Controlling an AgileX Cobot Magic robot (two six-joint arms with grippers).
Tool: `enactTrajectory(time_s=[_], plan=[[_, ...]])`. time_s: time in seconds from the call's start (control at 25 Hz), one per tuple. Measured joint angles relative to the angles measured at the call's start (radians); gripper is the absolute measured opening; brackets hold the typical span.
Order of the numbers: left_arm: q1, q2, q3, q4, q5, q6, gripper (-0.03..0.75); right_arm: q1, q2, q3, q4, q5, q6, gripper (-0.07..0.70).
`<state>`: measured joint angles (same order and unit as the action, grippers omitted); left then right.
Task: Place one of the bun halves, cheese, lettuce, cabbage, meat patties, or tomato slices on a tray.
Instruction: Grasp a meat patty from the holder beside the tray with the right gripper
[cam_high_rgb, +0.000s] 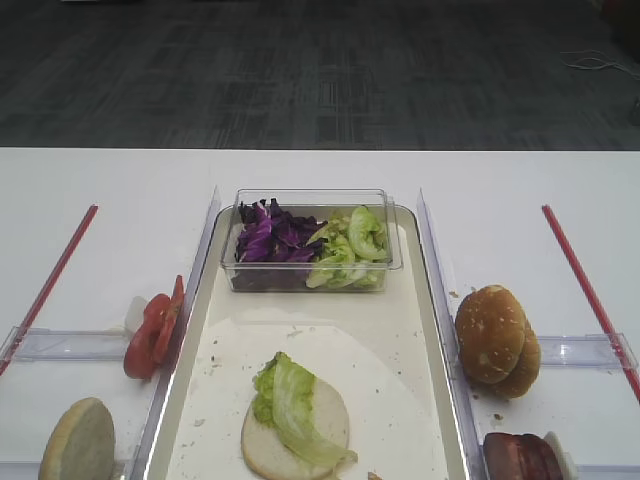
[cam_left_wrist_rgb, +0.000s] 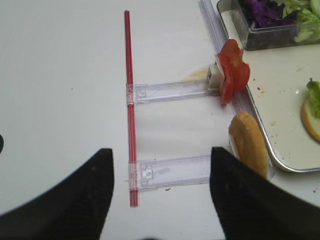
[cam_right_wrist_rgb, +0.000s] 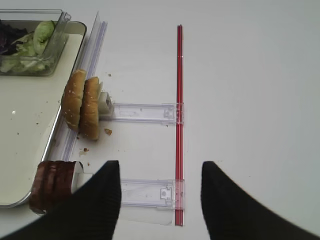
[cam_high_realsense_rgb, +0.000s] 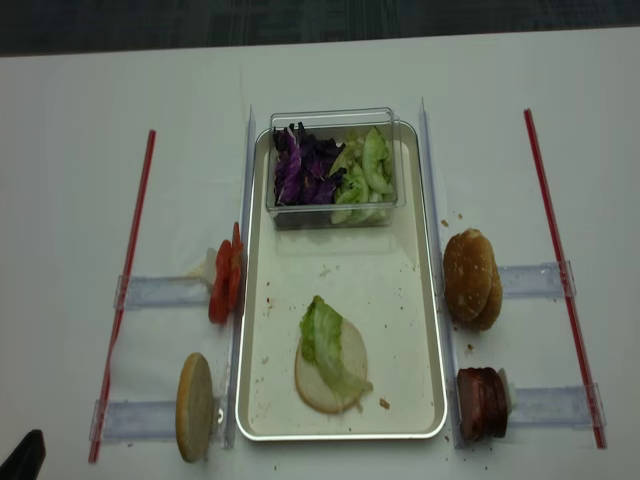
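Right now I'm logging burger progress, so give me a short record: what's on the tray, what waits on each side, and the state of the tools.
tray: pale bun half with lettuce on top; tub of cabbage and greens
left side: tomato slices, bun half
right side: bun halves, meat patties
right tool: open, empty
left tool: open, empty

The right claw (cam_right_wrist_rgb: 160, 200) shows in its own wrist view as two dark fingers (cam_right_wrist_rgb: 97, 205) spread wide apart, nothing between them, hanging above the surface. The left claw (cam_left_wrist_rgb: 160, 195) looks much the same in its wrist view: two dark fingers (cam_left_wrist_rgb: 75, 200) set far apart with an empty gap. From overhead, neither arm reaches in.
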<state>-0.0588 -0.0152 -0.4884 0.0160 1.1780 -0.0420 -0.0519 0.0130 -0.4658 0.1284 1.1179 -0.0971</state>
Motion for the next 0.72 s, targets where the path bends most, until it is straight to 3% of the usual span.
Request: enactTrajectory(time_s=[0.72], plan=[[0.000, 0.000, 0.000, 0.000, 0.000, 0.000, 0.428, 0.000, 0.311, -0.002, 0.000, 0.002, 0.009, 0.379]])
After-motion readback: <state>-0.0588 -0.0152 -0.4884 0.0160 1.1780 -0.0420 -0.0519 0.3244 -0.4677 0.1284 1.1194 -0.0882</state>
